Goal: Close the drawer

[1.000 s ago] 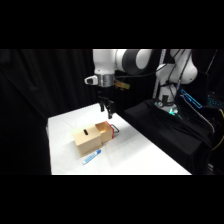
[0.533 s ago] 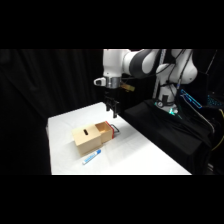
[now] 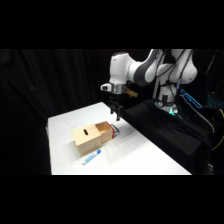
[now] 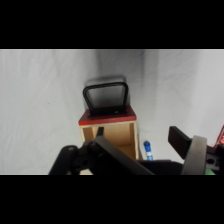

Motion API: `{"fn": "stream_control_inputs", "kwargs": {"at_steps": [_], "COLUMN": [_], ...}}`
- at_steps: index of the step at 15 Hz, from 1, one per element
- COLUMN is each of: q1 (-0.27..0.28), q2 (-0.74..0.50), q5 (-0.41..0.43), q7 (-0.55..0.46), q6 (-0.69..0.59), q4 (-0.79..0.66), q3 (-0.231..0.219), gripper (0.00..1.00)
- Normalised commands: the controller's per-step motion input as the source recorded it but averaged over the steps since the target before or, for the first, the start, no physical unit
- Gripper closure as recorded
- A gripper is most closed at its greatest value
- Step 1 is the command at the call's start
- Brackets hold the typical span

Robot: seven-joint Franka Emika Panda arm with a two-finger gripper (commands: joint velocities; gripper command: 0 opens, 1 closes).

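**Drawer open, claw above and behind its handle**

The drawer [image 3: 106, 130] stands pulled out of the wooden box [image 3: 89, 139], which sits near the middle of the white table [image 3: 150, 155], closer to its left edge. The wrist view looks down into the open tray, with its red front and dark loop handle [image 4: 106, 97] facing the far edge. The gripper [image 3: 116, 115] hangs in the air above the handle end, clear of it. Its fingers [image 4: 192, 150] look spread apart in the wrist view.

The approach is under way; no push has begun. Next, I judge, the claw must drop beyond the handle and press the red front squarely toward the box.

Compared with a second ago, the gripper has sunk slightly and drifted to the right. Box, drawer and the blue-and-white pen [image 3: 92, 158] near the front edge lie unchanged.
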Motion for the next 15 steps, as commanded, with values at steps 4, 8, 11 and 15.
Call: {"fn": "stream_control_inputs", "kwargs": {"at_steps": [4, 8, 11, 15], "q1": [-0.058, -0.012, 0.047, 0.082], "q2": [0.21, 0.26, 0.22, 0.17], "q5": [-0.174, -0.154, -0.166, -0.099], "q7": [0.17, 0.15, 0.16, 0.12], "q6": [0.45, 0.32, 0.31, 0.31], "q4": [-0.04, 0.05, 0.05, 0.02], "q3": [-0.018, -0.04, -0.075, -0.098], "gripper": [0.0, 0.0, 0.0, 0.0]}}
